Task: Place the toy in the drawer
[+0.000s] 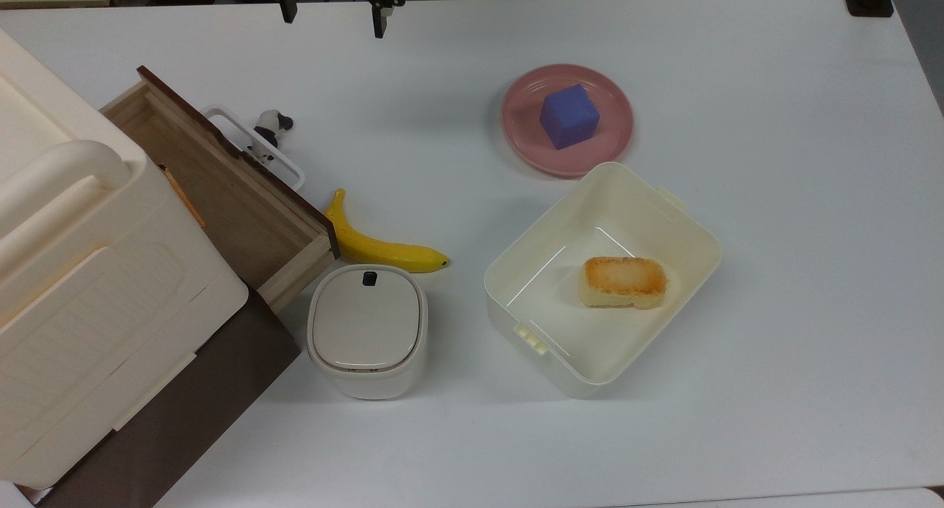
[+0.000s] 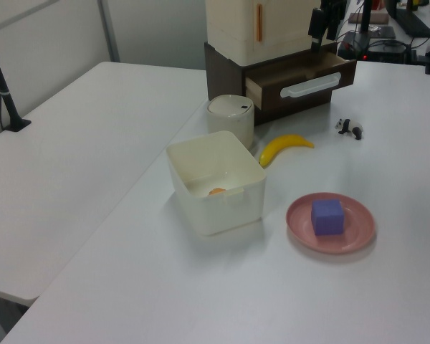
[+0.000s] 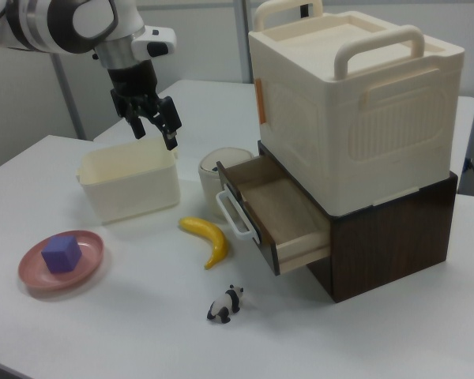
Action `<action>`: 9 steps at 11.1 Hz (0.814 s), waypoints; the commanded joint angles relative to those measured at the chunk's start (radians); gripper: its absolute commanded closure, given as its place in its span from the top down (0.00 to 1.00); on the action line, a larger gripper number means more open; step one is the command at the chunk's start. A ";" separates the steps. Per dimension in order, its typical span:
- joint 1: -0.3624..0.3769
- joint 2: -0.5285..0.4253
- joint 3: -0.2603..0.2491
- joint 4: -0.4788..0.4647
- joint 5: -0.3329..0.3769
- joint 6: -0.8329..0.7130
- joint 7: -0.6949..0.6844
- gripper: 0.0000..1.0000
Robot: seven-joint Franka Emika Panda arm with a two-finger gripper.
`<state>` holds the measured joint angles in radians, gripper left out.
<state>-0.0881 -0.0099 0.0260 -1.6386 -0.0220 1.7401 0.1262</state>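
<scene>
Toy (image 3: pixel 225 303): a little black-and-white panda, standing on the white surface (image 1: pixel 774 198) just in front of the drawer's handle, untouched.
Jaws: spread wide with nothing between them; the gripper (image 3: pixel 156 120) hangs high in the air, well apart from the toy.
Gripper in the top view (image 1: pixel 333 7): at the far edge of the surface, the two fingers clearly separated.
Drawer (image 3: pixel 272 209): pulled out and open, light wood inside, dark front panel, white loop handle (image 3: pixel 235 213); nothing lies in it as far as I can see.
Banana (image 3: pixel 208 237): lying between the toy and the round lidded bin (image 1: pixel 366 329), near the drawer's corner.
Tub (image 1: pixel 601 279): cream plastic, open, with a piece of toast-like bread (image 1: pixel 624 281) inside.
Plate (image 1: pixel 612 136): pink, carrying a blue cube (image 1: pixel 568 116), well apart from the drawer.
Done: the drawer is open and ready to receive.
Left: everything else, I'd say: coming down over the toy, gripping it, carrying it over the drawer front, and letting go inside.
</scene>
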 commanded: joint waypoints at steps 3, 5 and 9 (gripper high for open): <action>0.028 -0.019 0.005 -0.169 -0.101 0.059 -0.017 0.97; 0.033 -0.034 0.005 -0.303 -0.134 0.157 -0.013 0.98; 0.019 -0.033 0.003 -0.420 -0.238 0.203 0.001 1.00</action>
<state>-0.0642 -0.0054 0.0342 -1.9814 -0.2033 1.9184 0.1225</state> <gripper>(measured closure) 0.000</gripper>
